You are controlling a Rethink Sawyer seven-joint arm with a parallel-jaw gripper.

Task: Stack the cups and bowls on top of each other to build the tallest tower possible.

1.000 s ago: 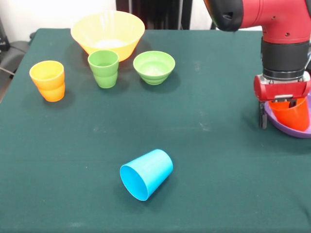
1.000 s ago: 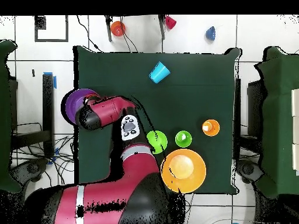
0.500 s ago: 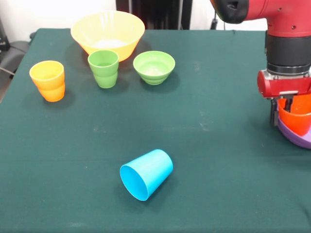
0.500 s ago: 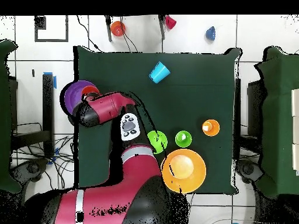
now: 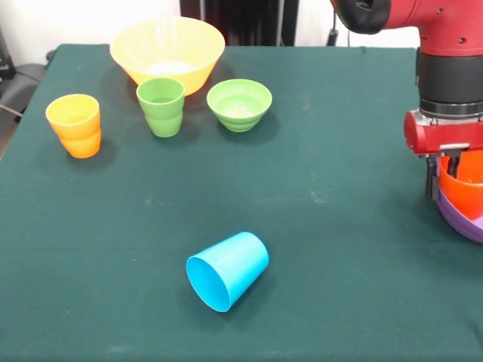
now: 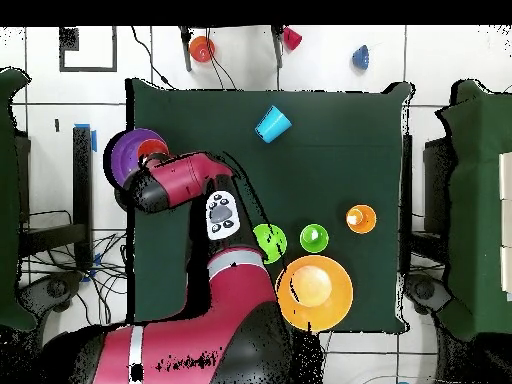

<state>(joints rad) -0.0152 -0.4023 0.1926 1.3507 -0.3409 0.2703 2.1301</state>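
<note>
Gripper (image 5: pixel 445 175): down at the table's right edge in the front view, fingers reaching into the orange bowl (image 5: pixel 466 179), one finger outside its left wall; whether they pinch the rim, I cannot tell.
Orange bowl: sitting inside the purple bowl (image 5: pixel 462 220), partly cut off by the frame.
Purple bowl: overhanging the table edge (image 6: pixel 132 152) seen from above, the orange one (image 6: pixel 152 150) nested in it.
Blue cup (image 5: pixel 227 270): lying on its side, near middle, mouth toward the near left.
Orange cup (image 5: pixel 74 125): upright, far left, looks like two nested.
Green cup (image 5: pixel 161 106): upright, just in front of the yellow bowl (image 5: pixel 167 54).
Green bowl (image 5: pixel 239 104): upright, just right of the green cup.
Table (image 5: pixel 339 286): green cloth.
</note>
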